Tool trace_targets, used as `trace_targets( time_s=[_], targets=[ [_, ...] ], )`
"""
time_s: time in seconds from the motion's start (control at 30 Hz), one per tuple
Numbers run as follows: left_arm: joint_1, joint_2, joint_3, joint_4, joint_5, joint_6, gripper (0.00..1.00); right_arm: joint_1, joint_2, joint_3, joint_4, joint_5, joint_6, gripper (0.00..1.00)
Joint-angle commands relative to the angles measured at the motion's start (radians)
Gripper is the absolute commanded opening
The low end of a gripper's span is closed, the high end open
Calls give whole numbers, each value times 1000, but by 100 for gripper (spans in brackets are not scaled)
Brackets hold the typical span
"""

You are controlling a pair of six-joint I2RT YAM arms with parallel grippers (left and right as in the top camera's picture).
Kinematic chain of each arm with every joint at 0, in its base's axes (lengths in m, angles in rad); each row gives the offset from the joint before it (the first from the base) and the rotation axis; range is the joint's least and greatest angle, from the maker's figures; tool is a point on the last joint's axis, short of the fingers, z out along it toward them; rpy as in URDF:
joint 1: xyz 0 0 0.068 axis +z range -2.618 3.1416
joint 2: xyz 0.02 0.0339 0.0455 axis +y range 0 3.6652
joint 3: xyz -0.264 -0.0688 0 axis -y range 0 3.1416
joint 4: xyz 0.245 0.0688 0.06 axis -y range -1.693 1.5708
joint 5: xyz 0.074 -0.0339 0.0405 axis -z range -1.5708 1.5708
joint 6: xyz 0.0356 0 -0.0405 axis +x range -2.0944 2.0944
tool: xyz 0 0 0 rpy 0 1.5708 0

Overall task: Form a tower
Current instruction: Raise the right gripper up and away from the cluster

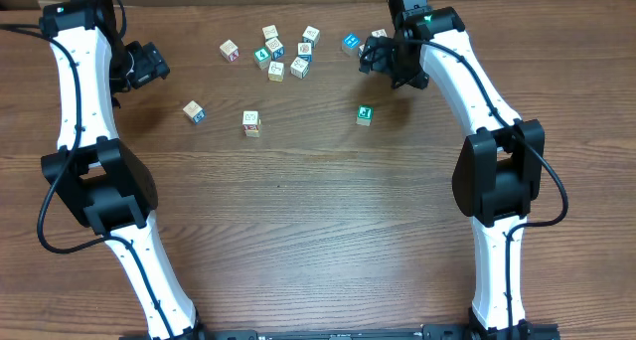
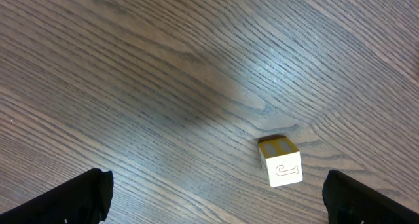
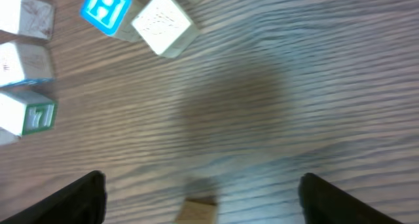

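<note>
Left gripper [image 2: 216, 188] gaped wide, empty; lone cube [image 2: 280, 162] lay on counter [image 2: 131, 67] nearby. Right gripper [image 3: 200, 185] gaped wide, empty, near scattered cubes [image 1: 275, 48].

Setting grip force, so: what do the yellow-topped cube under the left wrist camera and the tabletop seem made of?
The cube looks like pale matte wood with printed faces: crisp edges, yellow top, outlined bone. The tabletop looks like wood or wood-grain laminate, semi-gloss: streaky grain, soft glare; which one is unclear.
</note>
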Motion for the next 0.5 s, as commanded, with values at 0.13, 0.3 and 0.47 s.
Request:
trace_targets(
  time_s=[0.13,0.3,0.47],
  targets=[
    [2,-19,18,1,-2,-21,100,-1,-44,142,-87,-62,-76,22],
    [2,-19,18,1,-2,-21,99,-1,-44,364,-137,-63,-76,4],
    [2,-19,18,1,-2,-21,100,-1,-44,509,-125,-59,-77,4]
  ],
)
